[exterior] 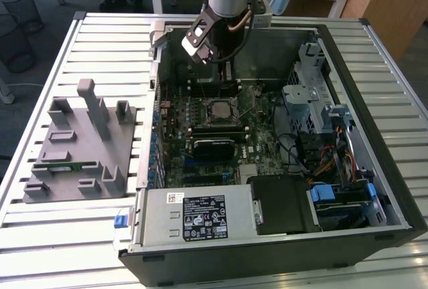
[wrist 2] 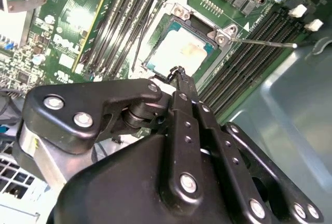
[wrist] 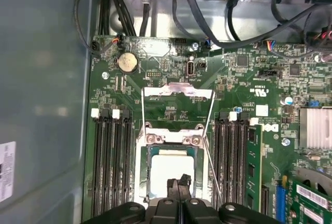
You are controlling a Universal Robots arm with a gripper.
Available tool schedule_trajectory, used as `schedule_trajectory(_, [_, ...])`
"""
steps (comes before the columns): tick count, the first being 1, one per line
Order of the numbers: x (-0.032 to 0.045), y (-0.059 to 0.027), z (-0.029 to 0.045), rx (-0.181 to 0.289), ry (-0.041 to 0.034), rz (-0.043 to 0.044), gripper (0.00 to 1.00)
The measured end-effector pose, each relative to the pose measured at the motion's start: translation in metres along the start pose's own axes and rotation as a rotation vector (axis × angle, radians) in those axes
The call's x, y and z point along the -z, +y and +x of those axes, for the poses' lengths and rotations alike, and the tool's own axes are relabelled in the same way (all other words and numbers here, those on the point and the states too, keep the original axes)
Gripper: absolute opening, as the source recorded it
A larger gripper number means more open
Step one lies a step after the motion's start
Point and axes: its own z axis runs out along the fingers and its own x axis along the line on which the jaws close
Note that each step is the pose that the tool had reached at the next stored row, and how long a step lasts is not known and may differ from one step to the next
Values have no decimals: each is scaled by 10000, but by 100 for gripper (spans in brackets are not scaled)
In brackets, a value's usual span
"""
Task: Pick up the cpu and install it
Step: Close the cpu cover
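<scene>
Single-arm CPU installation, seen with the computer case [exterior: 374,168] open. The one cpu [wrist: 171,168] lies flat in the one socket [wrist: 141,182] at the middle of the motherboard [wrist: 244,94], pale metal top upward. The load plate [wrist: 177,92] is swung open beyond it and the wire retention lever [wrist 2: 264,42] is unlatched. The one gripper [wrist: 179,183] hangs directly over the socket, fingertips [wrist 2: 180,73] brought together with no gap and nothing between them, so it appears empty. Along the tool axis the cpu lies straight ahead of the tips, which sit over one edge of the chip rather than its centre; whether they touch it cannot be told. The chip is near square, with no marked long axis, and its sides run parallel to the two banks of memory slots [wrist: 110,156] flanking the socket. In the exterior view, one grey fixture [exterior: 80,145] stands outside the case on that view's left, bearing one green memory stick [exterior: 67,165].
</scene>
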Motion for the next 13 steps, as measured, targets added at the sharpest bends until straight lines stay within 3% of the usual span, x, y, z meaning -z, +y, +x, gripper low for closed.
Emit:
schedule_trajectory(4, [91, 4, -1, 0, -7, 2, 11])
schedule_trajectory(13, [89, 23, -80, -2, -12, 9, 11])
